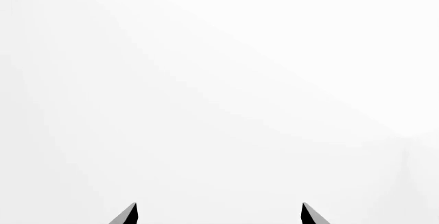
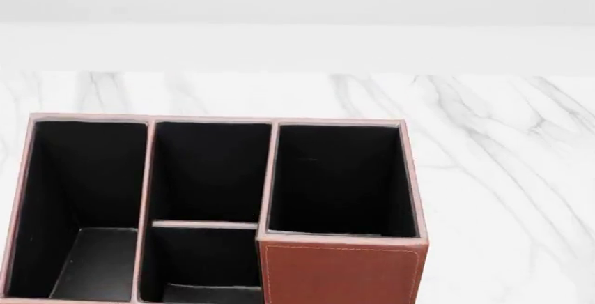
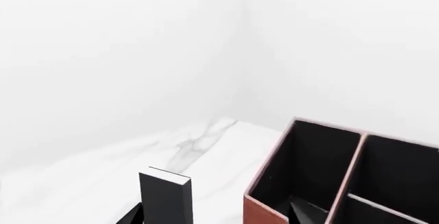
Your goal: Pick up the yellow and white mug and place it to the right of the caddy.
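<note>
The mug shows in no view. The caddy [image 2: 214, 213] fills the head view from 6 to 9 o'clock. Left gripper [image 1: 219, 215] is spread and empty, facing blank white; right gripper [image 3: 213, 216] faces the caddy, probably searching.

Reddish-brown, black-lined caddy [image 2: 339, 272]; white-veined marble [image 2: 502, 150]

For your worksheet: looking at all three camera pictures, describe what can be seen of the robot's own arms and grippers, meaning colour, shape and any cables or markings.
Very little shows. In the left wrist view, the left gripper appears only as two dark, pointed, wedge-shaped fingers with greyer faces. In the right wrist view, the right gripper shows similar dark tips. No cables, markings or arm links are visible; the head view shows no arms.
</note>
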You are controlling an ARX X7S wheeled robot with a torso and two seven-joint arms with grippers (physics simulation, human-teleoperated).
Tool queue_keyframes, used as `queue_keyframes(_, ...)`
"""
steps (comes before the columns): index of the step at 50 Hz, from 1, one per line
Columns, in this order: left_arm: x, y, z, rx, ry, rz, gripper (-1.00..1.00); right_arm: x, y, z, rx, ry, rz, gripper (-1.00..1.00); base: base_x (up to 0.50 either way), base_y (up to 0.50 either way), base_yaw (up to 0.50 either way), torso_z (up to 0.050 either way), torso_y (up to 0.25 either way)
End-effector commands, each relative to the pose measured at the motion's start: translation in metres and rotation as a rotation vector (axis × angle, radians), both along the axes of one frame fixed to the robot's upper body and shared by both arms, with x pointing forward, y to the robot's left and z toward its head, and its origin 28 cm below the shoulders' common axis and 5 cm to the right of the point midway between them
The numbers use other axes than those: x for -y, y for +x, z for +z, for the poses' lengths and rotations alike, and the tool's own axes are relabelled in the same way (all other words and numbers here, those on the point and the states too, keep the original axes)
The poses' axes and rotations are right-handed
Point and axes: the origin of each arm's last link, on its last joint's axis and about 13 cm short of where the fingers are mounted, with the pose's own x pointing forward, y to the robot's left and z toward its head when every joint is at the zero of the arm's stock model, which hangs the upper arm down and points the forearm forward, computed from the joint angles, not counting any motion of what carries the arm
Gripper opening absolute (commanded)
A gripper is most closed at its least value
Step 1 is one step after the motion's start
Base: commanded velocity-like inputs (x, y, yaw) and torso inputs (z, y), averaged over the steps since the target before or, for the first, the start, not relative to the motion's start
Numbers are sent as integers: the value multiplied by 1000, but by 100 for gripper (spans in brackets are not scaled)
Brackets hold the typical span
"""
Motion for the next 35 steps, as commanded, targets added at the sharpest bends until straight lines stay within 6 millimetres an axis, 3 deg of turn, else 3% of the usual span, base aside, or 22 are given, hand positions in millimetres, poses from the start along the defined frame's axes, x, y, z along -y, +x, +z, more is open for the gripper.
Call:
queue_keyframes(1, 1, -1, 0, -26, 4, -31, 100, -12, 5, -27, -8, -44, 1, 100, 0, 0, 0, 0, 0)
queue_keyframes(35, -2, -3, 1, -16, 2, -24, 100, -17, 25, -65, -185, -133, -34, 100, 0, 0, 0, 0, 0)
